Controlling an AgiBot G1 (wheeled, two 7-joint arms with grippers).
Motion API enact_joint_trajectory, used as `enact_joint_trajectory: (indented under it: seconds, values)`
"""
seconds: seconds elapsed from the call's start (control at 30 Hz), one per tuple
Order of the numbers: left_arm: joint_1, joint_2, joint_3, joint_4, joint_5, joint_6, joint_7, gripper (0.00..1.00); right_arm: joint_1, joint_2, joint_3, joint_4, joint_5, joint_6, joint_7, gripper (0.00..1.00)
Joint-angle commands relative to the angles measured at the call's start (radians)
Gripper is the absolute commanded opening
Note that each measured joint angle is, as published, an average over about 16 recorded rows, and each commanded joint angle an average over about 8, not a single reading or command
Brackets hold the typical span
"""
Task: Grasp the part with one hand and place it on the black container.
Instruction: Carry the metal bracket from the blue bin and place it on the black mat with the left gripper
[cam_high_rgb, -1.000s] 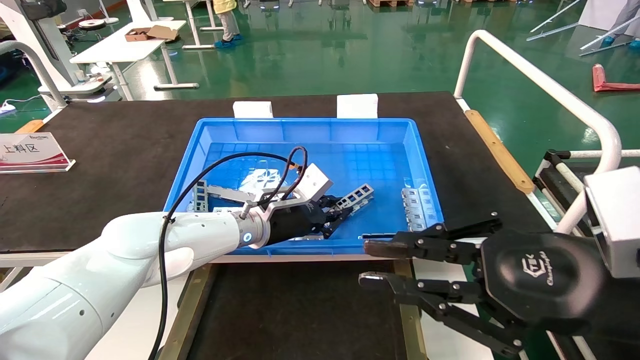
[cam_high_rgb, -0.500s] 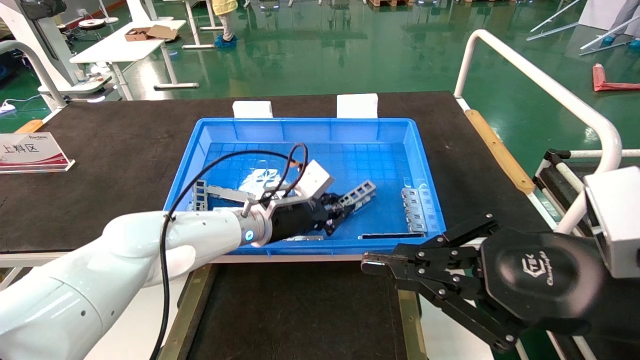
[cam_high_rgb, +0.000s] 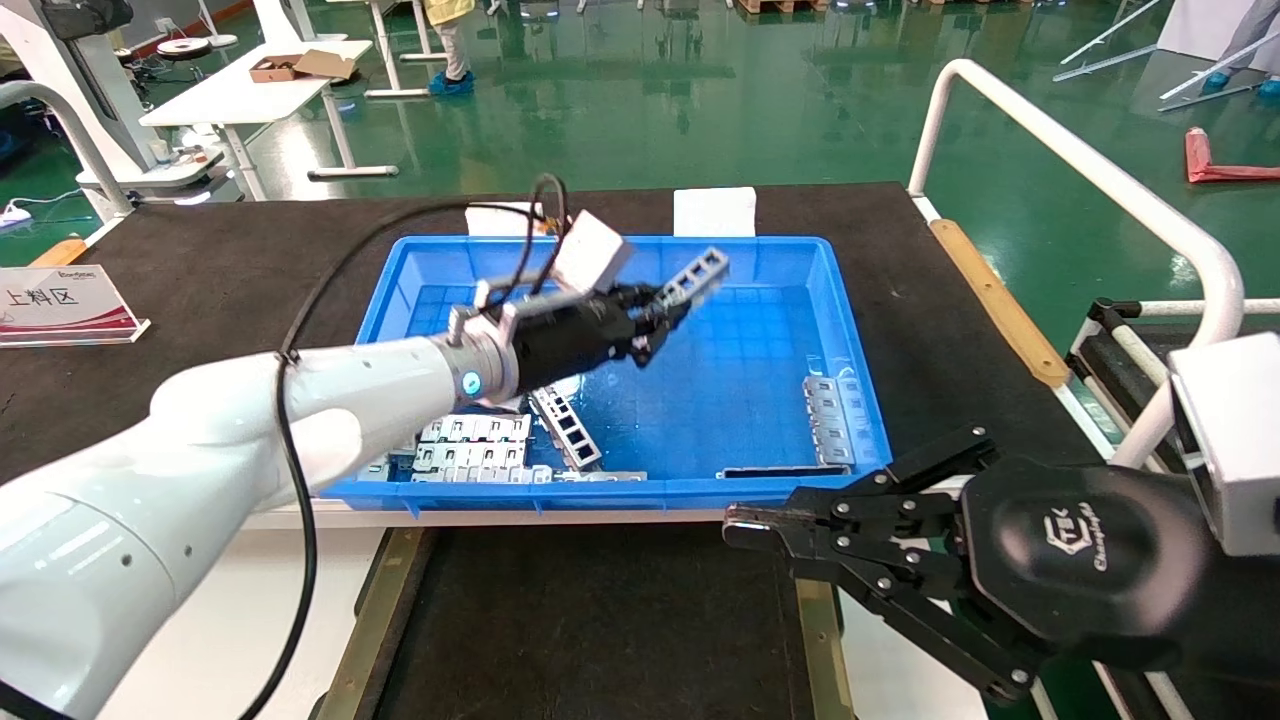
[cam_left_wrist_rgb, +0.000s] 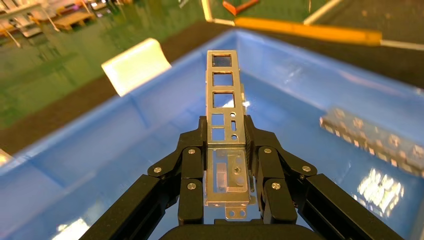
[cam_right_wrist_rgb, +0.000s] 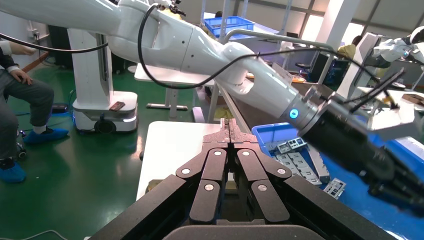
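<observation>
The part (cam_high_rgb: 693, 277), a slim grey metal strip with a row of square windows, is held in the air above the blue bin (cam_high_rgb: 850, 330), clamped at its lower end between the fingers of the left gripper (cam_high_rgb: 662, 317), with its free end pointing up and away toward the bin's far wall. In the left wrist view the strip (cam_left_wrist_rgb: 223, 100) is seen pinched from both sides by the black fingers (cam_left_wrist_rgb: 192, 165), its windowed length standing out past the fingertips over the bin floor. On the bin floor several other pieces are seen: a ladder-like strip (cam_high_rgb: 566, 427) near the front wall, flat grey plates (cam_high_rgb: 475, 430) at the front left corner, and a row of plates (cam_high_rgb: 828, 415) along the right side. The black container (cam_high_rgb: 600, 620) is seen at the near edge of the head view, just in front of the bin, with a brass-coloured rail (cam_high_rgb: 375, 620) along its left side. The right gripper (cam_high_rgb: 735, 520) is held over the container's right edge, its fingers pressed together with nothing between them; the same meeting of the tips (cam_right_wrist_rgb: 229, 131) is shown in the right wrist view.
</observation>
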Motion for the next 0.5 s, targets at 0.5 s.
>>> enact_joint_trajectory:
  seconds: [0.5]
  values:
    - [-0.004,-0.128,-0.050,0.023,-0.103,0.498,0.084,0.00,0.000,0.000,0.000,0.000,0.000,0.000,0.000,0.00]
